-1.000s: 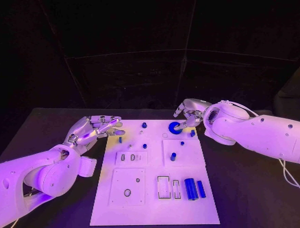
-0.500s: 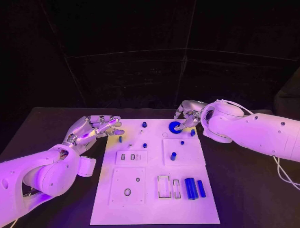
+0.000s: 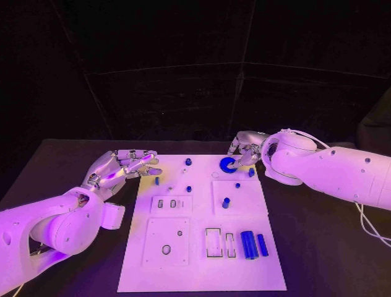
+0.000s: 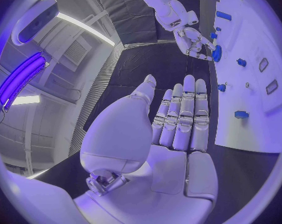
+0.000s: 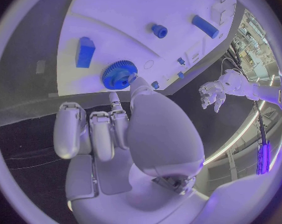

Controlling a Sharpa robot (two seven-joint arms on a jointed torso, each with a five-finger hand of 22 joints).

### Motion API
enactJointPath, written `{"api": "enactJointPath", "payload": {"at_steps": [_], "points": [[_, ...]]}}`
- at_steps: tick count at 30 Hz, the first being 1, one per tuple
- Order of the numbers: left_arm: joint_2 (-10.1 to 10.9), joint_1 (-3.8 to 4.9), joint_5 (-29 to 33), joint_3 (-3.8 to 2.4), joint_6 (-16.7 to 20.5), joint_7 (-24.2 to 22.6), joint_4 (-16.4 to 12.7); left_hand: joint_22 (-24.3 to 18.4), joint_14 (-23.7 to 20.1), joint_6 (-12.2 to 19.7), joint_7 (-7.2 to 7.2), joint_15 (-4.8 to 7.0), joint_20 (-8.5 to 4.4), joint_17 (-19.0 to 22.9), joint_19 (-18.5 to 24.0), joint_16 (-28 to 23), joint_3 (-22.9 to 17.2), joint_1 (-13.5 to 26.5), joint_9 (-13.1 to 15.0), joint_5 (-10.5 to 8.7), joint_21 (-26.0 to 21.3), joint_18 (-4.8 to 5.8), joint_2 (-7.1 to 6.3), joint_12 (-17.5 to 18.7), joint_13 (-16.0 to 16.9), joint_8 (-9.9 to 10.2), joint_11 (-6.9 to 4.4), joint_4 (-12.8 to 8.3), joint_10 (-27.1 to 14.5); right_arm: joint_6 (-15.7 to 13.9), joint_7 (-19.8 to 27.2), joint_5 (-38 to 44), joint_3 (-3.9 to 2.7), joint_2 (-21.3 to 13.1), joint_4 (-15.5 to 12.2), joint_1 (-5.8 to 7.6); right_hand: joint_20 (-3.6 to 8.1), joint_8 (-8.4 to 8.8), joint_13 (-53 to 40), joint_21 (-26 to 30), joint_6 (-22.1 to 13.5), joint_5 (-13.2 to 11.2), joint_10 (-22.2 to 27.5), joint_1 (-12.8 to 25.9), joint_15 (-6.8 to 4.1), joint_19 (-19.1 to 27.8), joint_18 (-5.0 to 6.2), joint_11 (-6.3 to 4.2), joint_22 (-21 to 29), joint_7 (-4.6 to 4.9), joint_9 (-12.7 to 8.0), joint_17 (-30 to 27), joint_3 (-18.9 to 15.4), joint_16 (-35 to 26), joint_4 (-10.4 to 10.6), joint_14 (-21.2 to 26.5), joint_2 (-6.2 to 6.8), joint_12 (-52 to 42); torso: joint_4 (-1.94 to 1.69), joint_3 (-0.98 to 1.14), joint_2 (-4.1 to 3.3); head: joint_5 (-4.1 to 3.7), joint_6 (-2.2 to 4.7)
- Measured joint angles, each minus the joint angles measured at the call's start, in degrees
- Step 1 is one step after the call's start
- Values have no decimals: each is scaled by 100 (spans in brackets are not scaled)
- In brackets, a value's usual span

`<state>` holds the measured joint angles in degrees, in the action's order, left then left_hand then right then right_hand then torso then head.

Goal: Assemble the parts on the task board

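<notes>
The white task board lies in the middle of the black table. At its far edge a blue gear lies flat on the board, and my right hand pinches it; in the right wrist view the thumb presses the rim of the gear. My left hand hovers by the board's far left corner, fingers straight and apart from the thumb, holding nothing. Small blue pegs stand on the board's far half, one taller peg nearer the middle. Blue bars lie at the near right.
Empty recesses sit on the board's left half, with narrow slots beside the bars. A blue block lies close to the gear. Black table spreads on both sides; a white cable trails at the right.
My right hand and forearm have drifted slightly left over the board's far edge, keeping the gear. The left hand has stayed still.
</notes>
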<state>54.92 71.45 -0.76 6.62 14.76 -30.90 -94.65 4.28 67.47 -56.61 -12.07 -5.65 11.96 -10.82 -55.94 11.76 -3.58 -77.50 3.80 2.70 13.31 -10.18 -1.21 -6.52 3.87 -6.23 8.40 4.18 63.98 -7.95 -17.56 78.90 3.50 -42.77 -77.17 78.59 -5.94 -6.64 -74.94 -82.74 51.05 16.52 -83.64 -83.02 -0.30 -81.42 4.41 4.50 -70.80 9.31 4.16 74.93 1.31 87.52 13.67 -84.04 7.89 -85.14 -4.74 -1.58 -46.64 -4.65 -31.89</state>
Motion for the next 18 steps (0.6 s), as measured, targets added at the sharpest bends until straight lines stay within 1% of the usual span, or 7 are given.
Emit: {"api": "enactJointPath", "payload": {"at_steps": [8, 10, 13, 15, 18], "points": [[0, 0, 0, 0, -1, 13, 6, 0, 0, 0, 0, 0, 0, 0, 0, 0, 0, 0, 0, 0, 0, 0, 0, 12, 0, 0, 0, 0, 0, 52, -11, 14, 0, 17, 12, 0, 0, 0, 0, 0, 17, 0, 0, 0, 0, 0, 0, 0, -11, 17, -1, -1, -3, 0, -32, 0, 0, -22, 2, 2, -2, -1, -16], [0, 0, 0, 0, -1, 15, 8, 1, 0, 0, 0, 0, 14, 0, -14, 0, 0, -18, 0, 0, 0, 0, 18, 12, 0, 0, 0, 0, 0, 58, -12, 22, 0, 20, 17, 0, 0, 0, 1, 0, 38, 0, 0, 0, 0, 0, 0, 0, -17, -3, -1, 0, -3, 0, -32, 0, 0, -22, 2, 3, -3, -2, -18], [0, 0, 0, 0, -1, 18, 11, 1, 0, 0, 0, 0, 21, -3, -21, 0, 0, -23, 0, 0, 0, 0, 23, 12, 0, 0, 0, 0, 0, 64, -13, 35, 0, 24, 23, 0, 0, -19, 0, 0, 38, 0, 0, 0, 0, 0, 1, 0, -17, -3, -1, -1, 10, 0, -45, 0, 0, -23, 2, 3, -3, -2, -26], [-1, 0, 0, 0, -2, 20, 14, 1, 0, 0, 0, 0, 21, -4, -21, 0, 0, -23, 0, 0, 0, 0, 23, 12, 0, 0, 0, 0, 0, 67, -13, 49, 0, 26, 26, -1, 0, -30, 1, 0, 55, 0, 0, -17, 0, 0, 1, 0, -31, 14, 4, -1, 7, 0, -74, 0, -17, -44, 2, 3, -3, -2, -31], [-1, 0, 0, 0, -3, 22, 19, 1, 0, 0, 0, 0, 21, -4, -21, 0, 0, -23, 0, 0, 0, 0, 23, 12, 0, 0, 0, 0, 0, 72, -13, 69, 0, 28, 26, -3, 0, -30, 1, 0, 69, 0, 0, -29, 0, 0, 0, 0, -44, 0, 4, -1, 7, 19, -75, 0, -30, -44, 3, 3, -3, 2, -36]]}}
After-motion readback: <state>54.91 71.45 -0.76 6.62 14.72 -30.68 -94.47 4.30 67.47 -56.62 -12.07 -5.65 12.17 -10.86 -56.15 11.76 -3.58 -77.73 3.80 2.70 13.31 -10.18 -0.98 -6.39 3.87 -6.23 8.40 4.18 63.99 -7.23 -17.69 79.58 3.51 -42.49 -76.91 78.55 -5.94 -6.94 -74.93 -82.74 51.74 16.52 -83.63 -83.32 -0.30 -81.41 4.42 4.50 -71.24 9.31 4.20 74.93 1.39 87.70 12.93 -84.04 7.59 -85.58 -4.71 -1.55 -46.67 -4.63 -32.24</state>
